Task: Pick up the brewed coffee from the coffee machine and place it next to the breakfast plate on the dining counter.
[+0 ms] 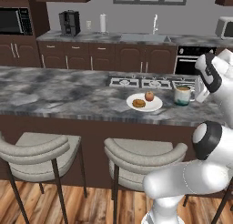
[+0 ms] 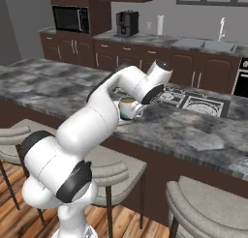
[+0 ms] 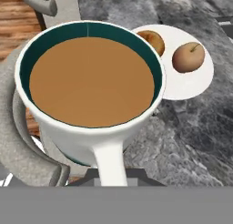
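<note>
The mug (image 1: 183,95) is held above the counter (image 1: 54,95) at the plate's (image 1: 154,105) 3 o'clock. Brimful and rigid, it spills easily; the handle suits grasping. The gripper (image 1: 200,92) grips it.

White mug (image 3: 91,141) with a teal inside, light brown coffee. White plate (image 1: 154,104), reddish apple (image 1: 149,96), brown pastry (image 1: 139,103), grey marbled counter (image 1: 54,93), black coffee machine (image 1: 69,22).

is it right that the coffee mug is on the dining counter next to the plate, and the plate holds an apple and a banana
Not quite: beside the apple lies a round brown pastry, not a banana, as the left base view shows. The coffee mug is still held above the dining counter next to the plate.
</note>
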